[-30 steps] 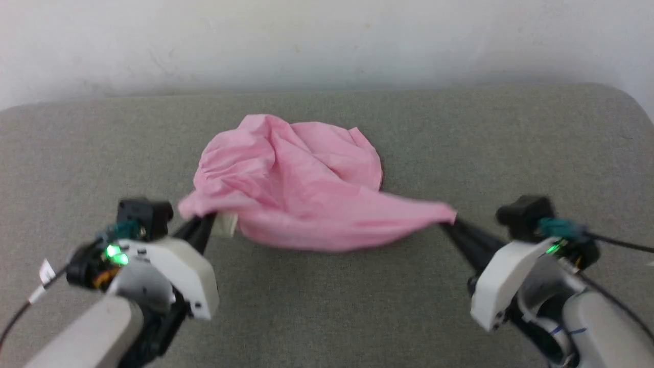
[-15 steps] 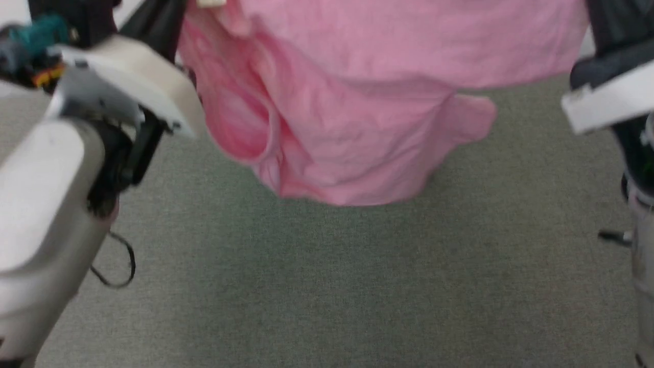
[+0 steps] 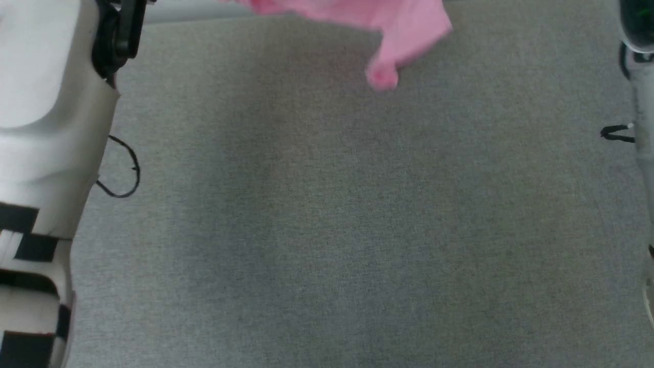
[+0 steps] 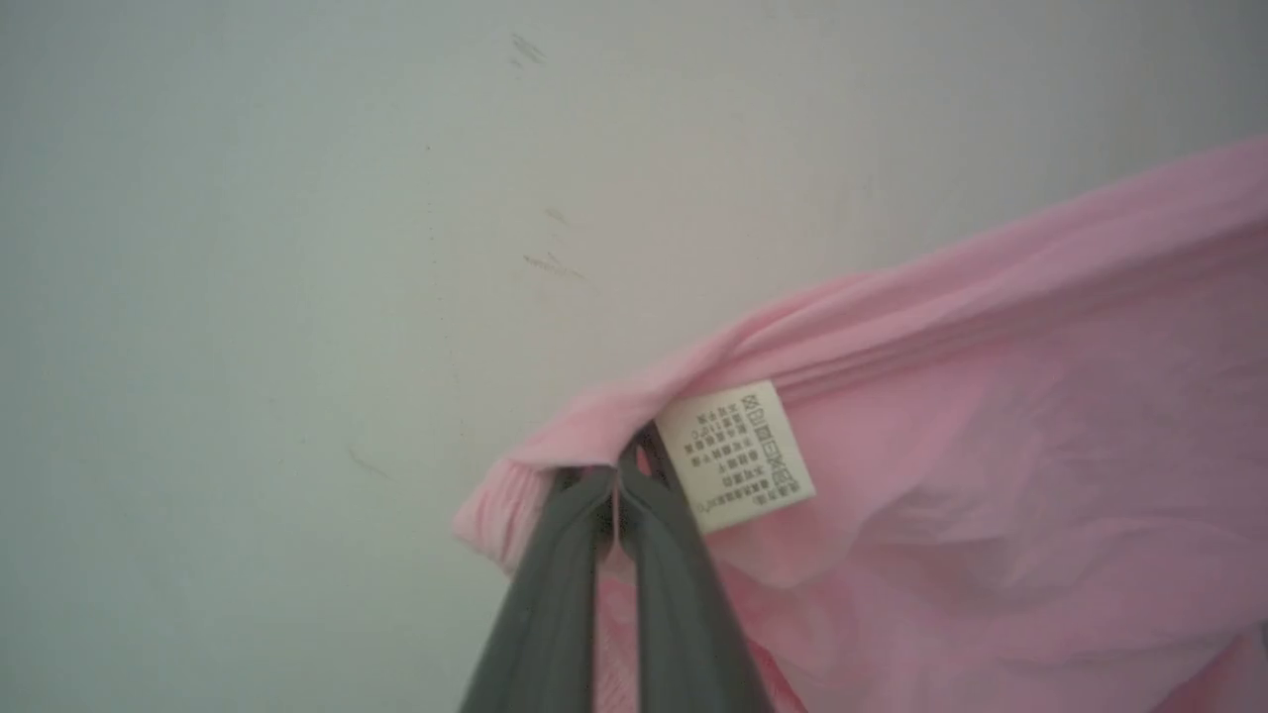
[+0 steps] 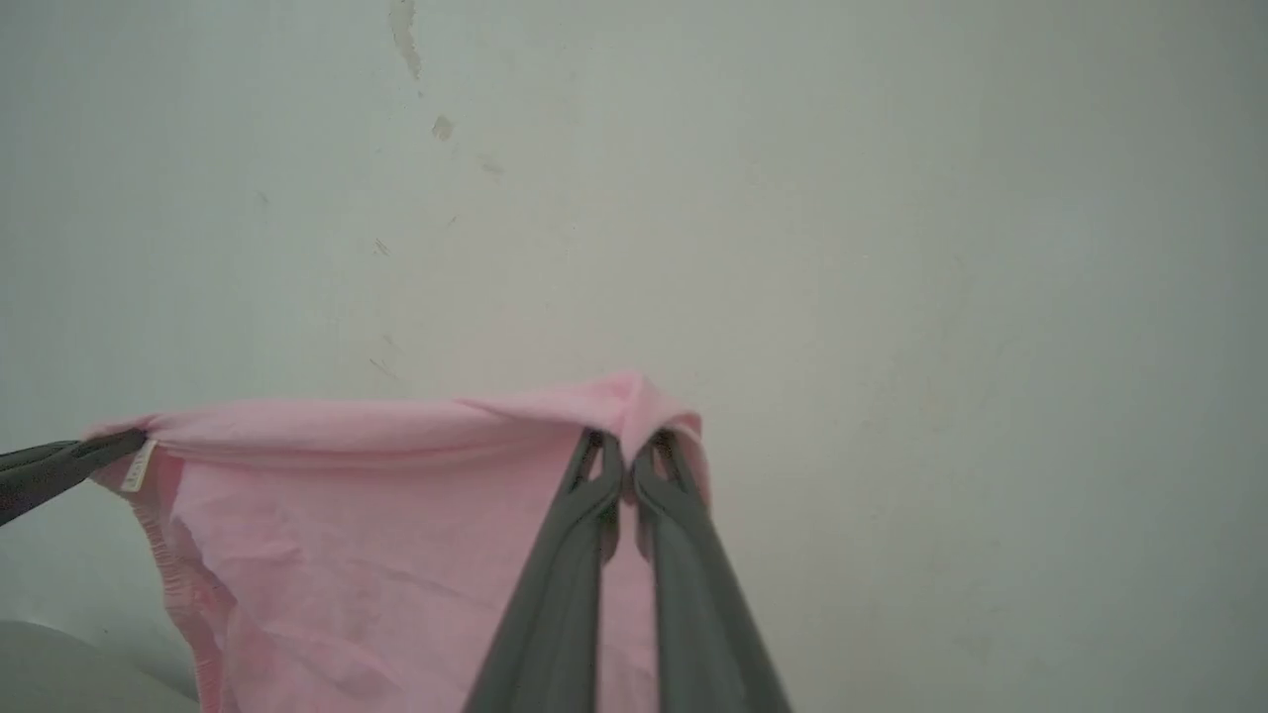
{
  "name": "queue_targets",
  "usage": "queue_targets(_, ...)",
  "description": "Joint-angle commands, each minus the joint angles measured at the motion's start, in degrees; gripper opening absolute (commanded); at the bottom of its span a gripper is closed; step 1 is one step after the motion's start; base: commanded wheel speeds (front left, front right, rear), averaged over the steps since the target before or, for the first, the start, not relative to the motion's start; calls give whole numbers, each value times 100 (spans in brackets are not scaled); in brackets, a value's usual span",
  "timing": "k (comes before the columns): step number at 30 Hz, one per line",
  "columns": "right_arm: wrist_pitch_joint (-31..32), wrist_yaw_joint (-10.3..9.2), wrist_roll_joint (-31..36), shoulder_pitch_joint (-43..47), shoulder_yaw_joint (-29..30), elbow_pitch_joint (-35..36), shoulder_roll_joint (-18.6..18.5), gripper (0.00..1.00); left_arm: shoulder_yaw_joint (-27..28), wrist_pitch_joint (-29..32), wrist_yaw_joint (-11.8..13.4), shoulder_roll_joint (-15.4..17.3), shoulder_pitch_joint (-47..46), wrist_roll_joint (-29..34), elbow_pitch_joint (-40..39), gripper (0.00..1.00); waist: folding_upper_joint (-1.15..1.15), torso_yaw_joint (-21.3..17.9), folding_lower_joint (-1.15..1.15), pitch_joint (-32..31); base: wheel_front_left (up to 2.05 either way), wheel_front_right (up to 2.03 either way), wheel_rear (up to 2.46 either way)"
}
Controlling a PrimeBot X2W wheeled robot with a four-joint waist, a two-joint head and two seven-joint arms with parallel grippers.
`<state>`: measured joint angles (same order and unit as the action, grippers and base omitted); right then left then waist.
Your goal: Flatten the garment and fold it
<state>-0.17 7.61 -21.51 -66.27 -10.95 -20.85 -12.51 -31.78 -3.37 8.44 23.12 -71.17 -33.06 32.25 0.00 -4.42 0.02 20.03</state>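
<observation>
The pink garment hangs in the air, stretched between my two grippers in front of a pale wall. My left gripper is shut on the waistband's corner, right beside the white label. My right gripper is shut on the opposite corner of the same edge, with the cloth drooping below; the left gripper's fingers show at that view's left edge. In the head view only the garment's lower hem dangles from the top of the picture, above the grey surface.
My pale left forearm fills the head view's left side, with a loose black cable beside it. Part of my right arm runs down the right edge. The scuffed wall stands behind the garment.
Both arms have lifted the garment off the grey surface and kept raising it; it now hangs almost out of the top of the head view. Both grips have held.
</observation>
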Motion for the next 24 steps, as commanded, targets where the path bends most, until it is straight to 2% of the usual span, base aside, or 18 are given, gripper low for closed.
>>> queue_targets(1,-127,-12,-49,-89,-28,-157,2,0,24,-141,-34,-30,-63,34,206,0,0,-97,-2,165,0,0,0)
queue_targets(8,-577,-12,-474,112,-797,-1379,223,0,77,-835,-395,-480,143,-225,1538,0,0,-91,-2,205,0,0,0)
queue_targets(14,-914,-12,-971,881,-1465,-2116,310,0,206,-1090,-748,-863,1005,-581,2282,0,0,-23,-2,36,0,0,0)
queue_targets(20,-1183,-12,-1407,2029,-2051,-2046,127,0,400,-1158,-993,-1042,2312,-756,2219,0,0,37,-2,-423,0,0,0)
queue_targets(24,-1305,-12,-1477,2990,-2201,-1551,-149,0,490,-1161,-913,-1020,3396,-611,1519,0,0,42,-2,-818,0,0,0)
